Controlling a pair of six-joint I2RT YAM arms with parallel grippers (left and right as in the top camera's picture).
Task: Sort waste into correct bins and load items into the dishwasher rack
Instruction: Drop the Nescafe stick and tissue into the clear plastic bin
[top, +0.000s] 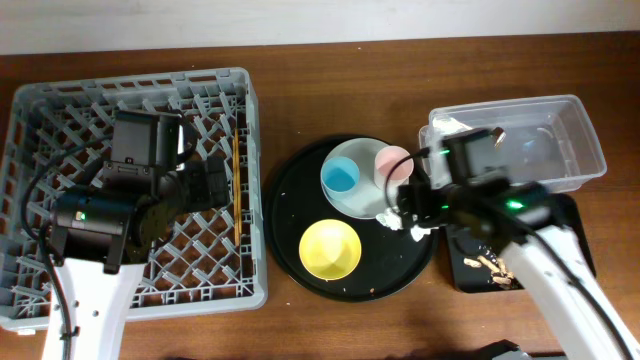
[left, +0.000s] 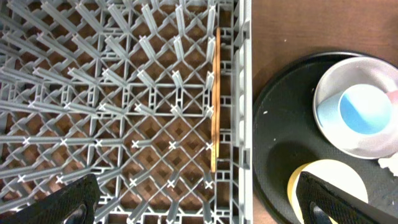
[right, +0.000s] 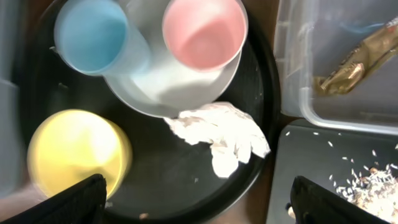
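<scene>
The grey dishwasher rack (top: 255, 120) stands at the left. Wooden chopsticks (top: 236, 185) lie in it along its right wall, also in the left wrist view (left: 215, 99). My left gripper (left: 199, 205) is open and empty above the rack's right edge (left: 239, 93). A blue cup (right: 93, 34) and a pink cup (right: 204, 30) stand on the pale plate (right: 180, 87). The yellow bowl (right: 74, 149) sits beside it. The white napkin (right: 221, 134) lies by the plate. My right gripper (right: 199, 202) is open and empty just above it. The foil wrapper (right: 354, 65) lies in the clear tub (top: 585, 150).
The plate, cups, bowl and napkin all rest on a large round black tray (top: 290, 200). A shallow black tray (top: 465, 270) at the right holds beige food scraps (top: 492, 265). The brown table edge meets a pale wall at the back.
</scene>
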